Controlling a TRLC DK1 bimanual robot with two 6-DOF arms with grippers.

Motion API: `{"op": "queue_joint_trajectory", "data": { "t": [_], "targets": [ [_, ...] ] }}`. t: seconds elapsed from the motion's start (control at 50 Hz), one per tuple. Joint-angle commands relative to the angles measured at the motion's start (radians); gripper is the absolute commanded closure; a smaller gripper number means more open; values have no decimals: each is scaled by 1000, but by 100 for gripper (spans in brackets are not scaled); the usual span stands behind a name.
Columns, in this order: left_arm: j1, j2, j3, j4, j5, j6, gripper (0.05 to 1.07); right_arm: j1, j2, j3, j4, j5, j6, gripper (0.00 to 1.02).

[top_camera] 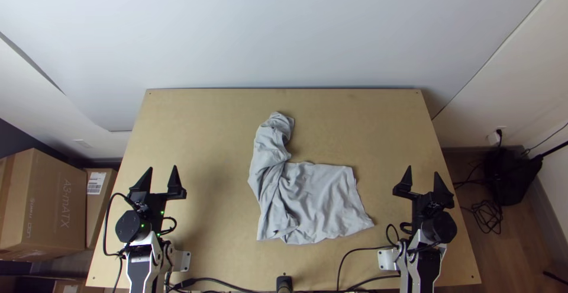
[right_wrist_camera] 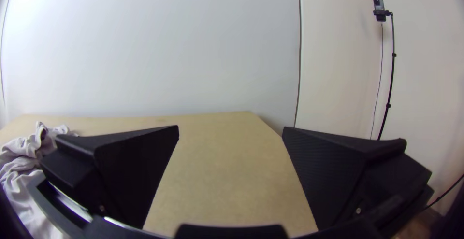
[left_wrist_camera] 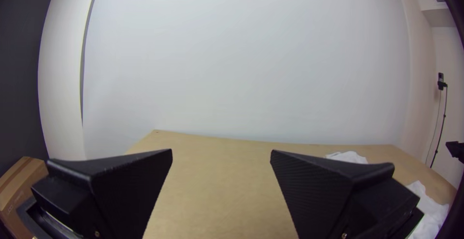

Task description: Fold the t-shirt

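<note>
1. On the left of the desk [top_camera: 207,109], my left end effector [top_camera: 163,177], black and broad-fingered, stands wide and empty, well apart from the cloth.
2. Mid-desk lies the light grey fabric t-shirt [top_camera: 322,198]: bunched along its left side, flatter toward the right. I judge folding hasn't begun; spreading comes first.
3. At the right, my right end effector [top_camera: 423,180] is likewise wide, holding nothing. Next, I'd want both pinching the bunched part's edges to open it out.

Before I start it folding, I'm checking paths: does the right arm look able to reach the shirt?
Likely yes: the right gripper is open near the shirt, with the left arm on its other side.
</note>
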Motion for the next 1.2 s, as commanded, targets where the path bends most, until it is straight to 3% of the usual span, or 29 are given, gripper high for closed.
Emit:
{"op": "queue_joint_trajectory", "data": {
  "t": [0.0,0.3,0.44,0.64,0.94,1.06,1.18],
  "targets": [
    [11,-6,-43,-32,-15,-16,9,8,-2,-5,-16,4,14,3],
    [7,-6,-43,-36,-30,4,9,0,89,-2,-30,13,5,3],
    [16,5,-43,-39,-30,7,10,66,106,-2,-29,16,14,3],
    [34,13,-27,-41,-30,7,9,80,124,44,-24,4,13,3],
    [30,113,122,-151,-29,6,10,167,514,391,-38,1,54,3],
    [37,286,272,-209,-29,6,10,215,621,553,-98,-2,56,3],
    [37,516,513,-375,-29,-2,9,304,693,693,-167,1,94,3]
  ]
}}
